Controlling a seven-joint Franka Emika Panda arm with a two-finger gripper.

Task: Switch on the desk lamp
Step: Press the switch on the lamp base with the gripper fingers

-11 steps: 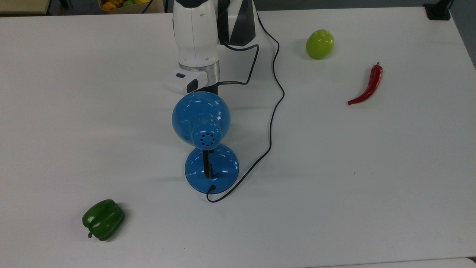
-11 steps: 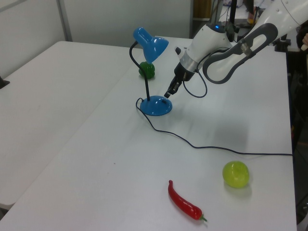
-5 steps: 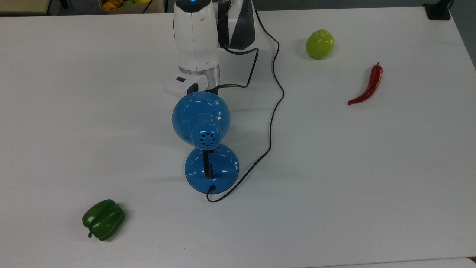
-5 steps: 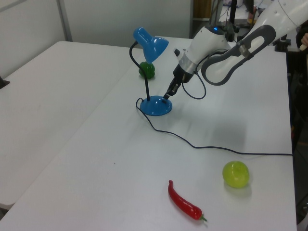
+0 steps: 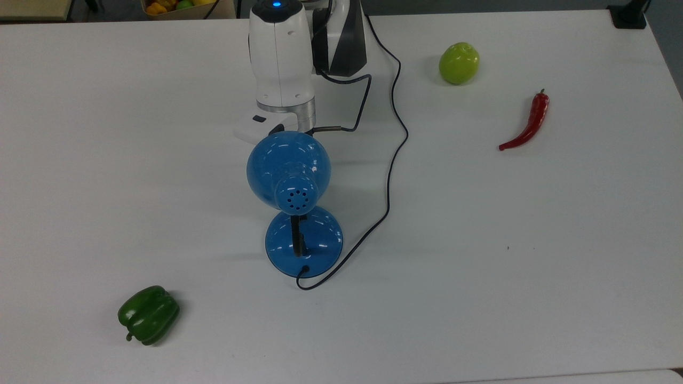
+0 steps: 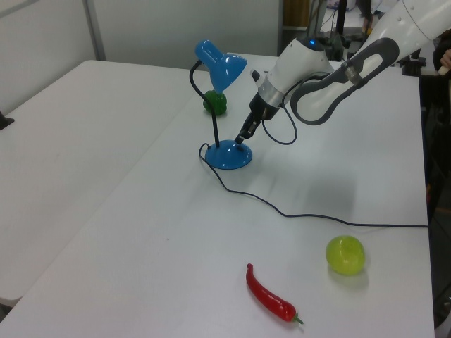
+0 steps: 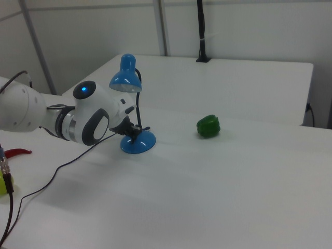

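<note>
So I'm at the press-the-switch part. The desk lamp (image 5: 299,208) sits roughly mid-table in the top view, base at about 6 o'clock from its own shade, with the cord (image 5: 392,160) running off toward 1 o'clock past the arm. It's not lit as far as I can tell.

The gripper (image 6: 242,136) is tipped down at the base, right at its edge in the left view, on the side facing the arm. In the top view the shade covers the tip, so I go by the side cameras. The jaws are closed, with nothing between them; they look like one dark point from here.

Doing this well, as I see it: the switch is presumably on the base somewhere near the neck, though I can't actually make it out. I'd come in slow and straight down so the push goes into the table, not sideways, because that base looks light and glossy and would probably skid or tip the whole lamp. I also need to stay clear of the neck and not snag the cord.

Arm pose: the forearm reaches in from 12 o'clock in the top view, wrist angled steeply so the tool slants down under the shade. In the right view the wrist sits low, just beside the base at about 9 o'clock of it.

The green bell pepper (image 5: 148,314), lime (image 5: 459,63) and red chili (image 5: 528,124) are all well apart from this.
</note>
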